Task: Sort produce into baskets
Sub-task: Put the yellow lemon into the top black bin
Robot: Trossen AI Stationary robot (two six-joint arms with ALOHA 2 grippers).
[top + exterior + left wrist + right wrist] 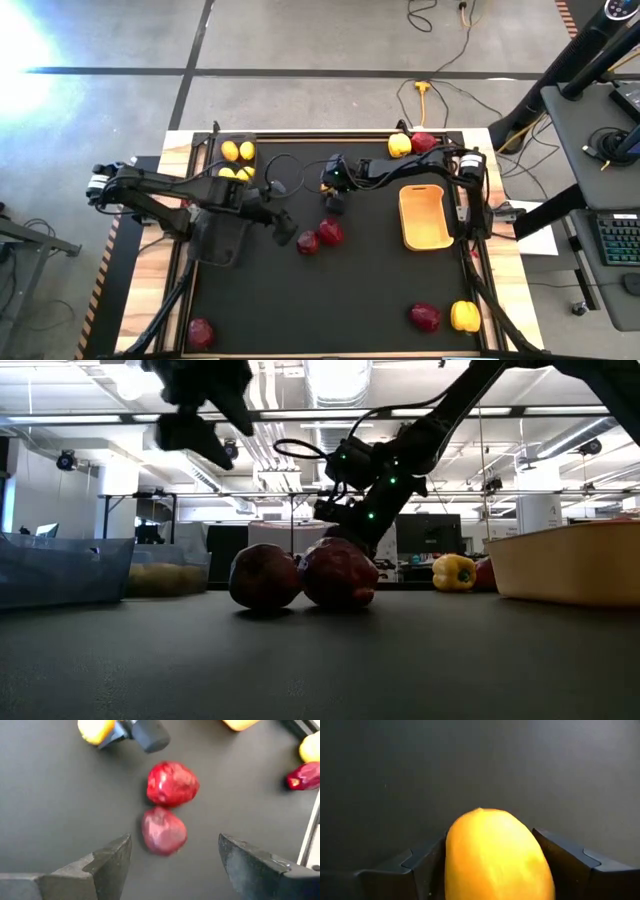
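Yellow-orange skin fills the gap between my right fingers (560, 865): the right gripper (497, 870) brackets a lemon-like fruit (497, 855), one pad on each flank. I cannot tell whether the pads bear on it or stand just off it. From above this gripper (333, 195) sits mid-table, toward the far side, left of the orange-tan basket (424, 240).

My left gripper (172, 865) is spread and empty, hanging over open mat. Just beyond its fingertips lie two dark red pieces, touching each other: the nearer red piece (163, 830) dull, the farther red piece (172, 783) glossy. In the high view the left gripper (283, 226) is just left of that pair (320, 237).

Outward: one plastic basket (219, 245) sits under my left arm; a second plastic basket (238, 160) at far left holds yellow pieces. A yellow pepper (399, 146) and a red one (423, 142) lie at the far edge; a red piece (200, 331) at near left; a red (424, 317) and a yellow pepper (464, 316) at near right.

Judgement, step in hand: secure the yellow fruit, right side. To do well: centre the pads on its widest part, close evenly, lift straight so it does not roll. Left side: come down over the nearer red piece only; its touching neighbour may get nudged.
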